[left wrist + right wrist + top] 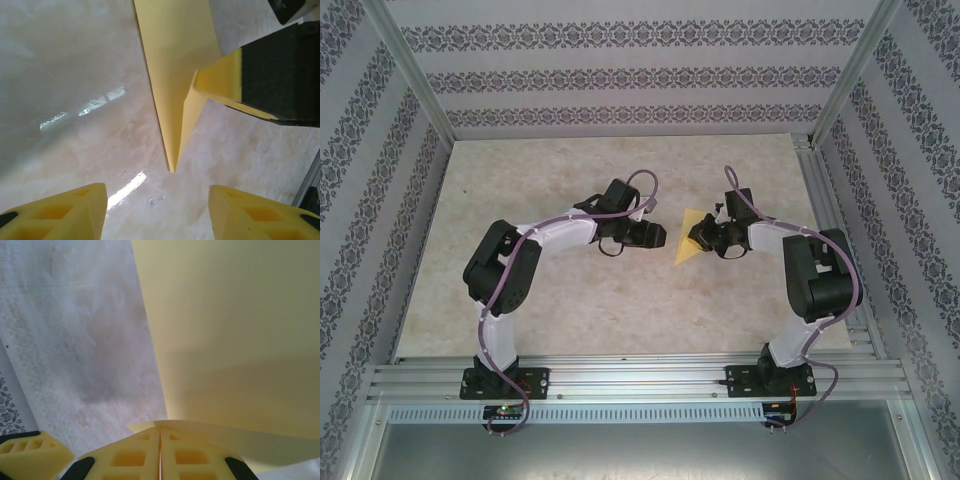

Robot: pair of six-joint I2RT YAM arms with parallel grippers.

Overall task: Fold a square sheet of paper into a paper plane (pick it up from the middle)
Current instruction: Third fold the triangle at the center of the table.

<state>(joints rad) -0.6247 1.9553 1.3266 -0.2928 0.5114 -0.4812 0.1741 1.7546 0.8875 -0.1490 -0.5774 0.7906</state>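
Clamped in the right tool (700, 240): paper plane (684, 252), tip aimed lower left at frame centre — toward the left tool (662, 237), spread apart, empty.

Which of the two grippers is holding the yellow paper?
The right gripper: its jaws are shut on the paper. The left gripper has open jaws, not touching it.

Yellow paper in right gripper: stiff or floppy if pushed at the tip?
Probably floppy: the paper is thin, pinched at one edge by the right gripper. The fold likely stiffens it. Its tip may skid on the glossy table.
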